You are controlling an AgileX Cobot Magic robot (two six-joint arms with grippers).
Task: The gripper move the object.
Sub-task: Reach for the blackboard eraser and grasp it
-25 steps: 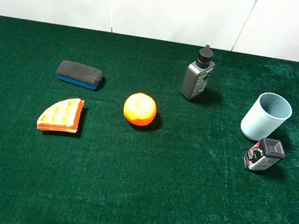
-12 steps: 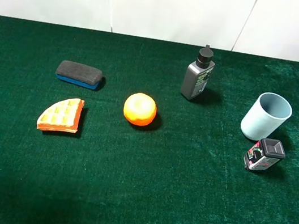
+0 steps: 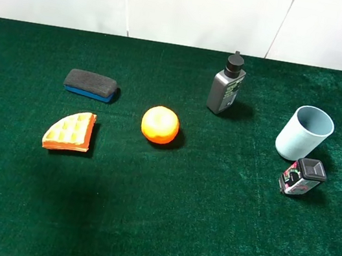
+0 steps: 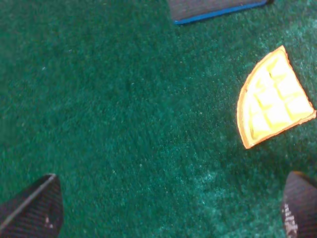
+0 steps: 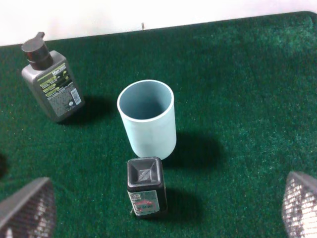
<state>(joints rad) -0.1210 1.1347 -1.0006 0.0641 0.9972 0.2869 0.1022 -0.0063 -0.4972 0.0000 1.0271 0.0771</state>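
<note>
The eraser (image 3: 90, 84), dark grey felt on a thin blue base, lies flat at the back left of the green cloth. In the left wrist view only its edge (image 4: 218, 7) shows at the frame border. My left gripper (image 4: 166, 210) is open and empty, its two dark fingertips (image 4: 32, 210) wide apart above bare cloth. It is well short of the eraser, with the waffle wedge (image 4: 275, 99) in between and off to one side. My right gripper (image 5: 163, 208) is open and empty, held still high and well back from a small black-capped bottle (image 5: 144, 187). Neither gripper shows in the exterior view.
The orange waffle wedge (image 3: 69, 131) lies just in front of the eraser. An orange (image 3: 159, 125) sits mid-table. A grey pump bottle (image 3: 227, 85) stands at the back. A light blue cup (image 3: 304, 132) and the small black-capped bottle (image 3: 302, 177) stand at the right.
No object has moved. A faint shadow on the cloth at the front left has shifted up toward the waffle wedge.
</note>
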